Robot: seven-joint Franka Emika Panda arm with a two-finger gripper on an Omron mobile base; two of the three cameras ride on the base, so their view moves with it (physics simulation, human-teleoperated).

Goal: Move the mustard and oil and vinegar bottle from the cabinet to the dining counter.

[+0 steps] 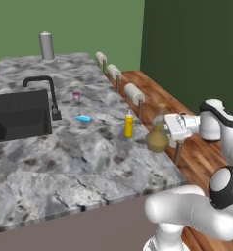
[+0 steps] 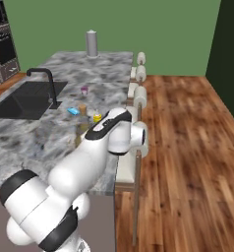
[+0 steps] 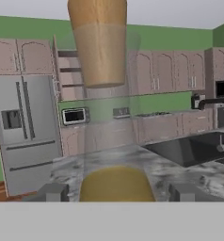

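The oil and vinegar bottle (image 1: 157, 139), a clear flask with olive-gold liquid and a tan stopper, is held in the air above the marbled dining counter (image 1: 64, 162). My gripper (image 1: 167, 127) reaches in from the right and is shut on its upper body. In the hand view the flask (image 3: 107, 117) fills the middle between my fingertips (image 3: 52, 193), with the gripper (image 3: 118, 194) around it. The yellow mustard (image 1: 128, 125) stands upright on the counter just left of the flask, apart from it. In the right base view the mustard (image 2: 97, 118) and the flask (image 2: 82, 129) peek out behind my arm. Far off, the cabinet (image 3: 69, 77) stands open.
A black sink (image 1: 20, 117) and faucet (image 1: 51, 93) sit at the counter's left. A small blue object (image 1: 83, 117), a pink cup (image 1: 76, 95) and a grey cylinder (image 1: 47, 45) are on the counter. White stools (image 1: 134, 91) line its right edge above the wooden floor (image 2: 188, 147).
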